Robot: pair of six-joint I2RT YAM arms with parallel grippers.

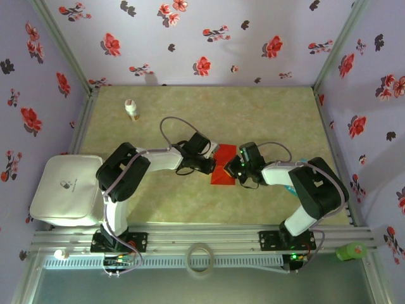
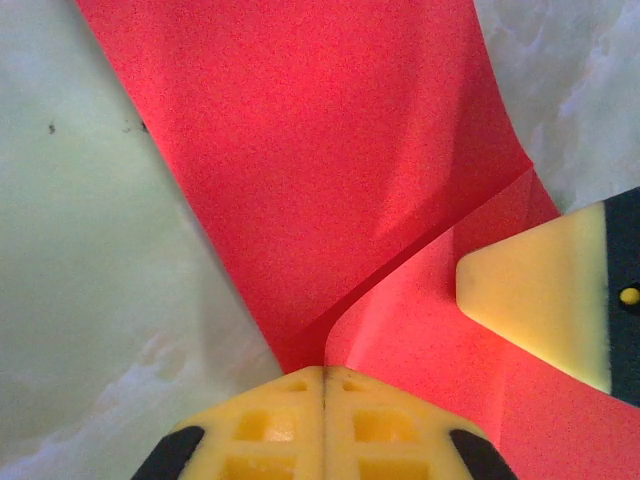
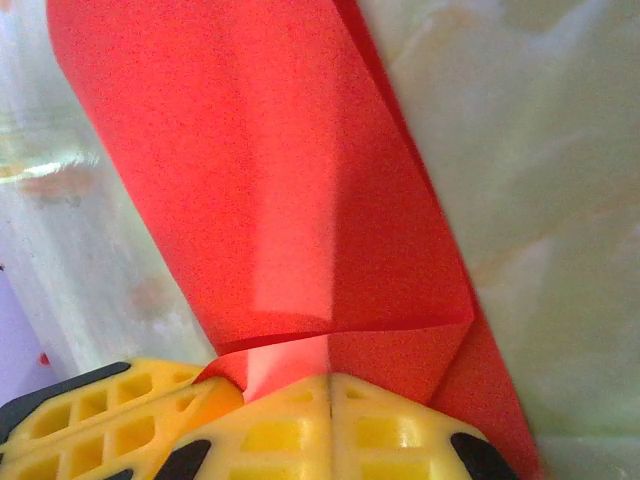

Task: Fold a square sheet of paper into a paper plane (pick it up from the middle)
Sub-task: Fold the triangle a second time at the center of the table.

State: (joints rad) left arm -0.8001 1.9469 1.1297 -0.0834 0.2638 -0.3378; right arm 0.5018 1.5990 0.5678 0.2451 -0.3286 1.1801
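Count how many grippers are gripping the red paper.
2. The left gripper is shut on the left edge of the red paper; the right gripper is shut on the folded flap, midway across the paper.

I have both arms bent at the elbow and reaching in toward the middle of the tabletop, so the two wrists point at each other. My left hand [image 1: 211,166] and my right hand [image 1: 230,170] sit low and just beside each other. In the left wrist view, the left fingers [image 2: 290,430] are pressed tight together with their tips against a fold in the red paper [image 2: 330,170]. One right finger rests on the paper close by. The right hand's fingers [image 3: 380,430] are tight together too, pinching a curled flap.
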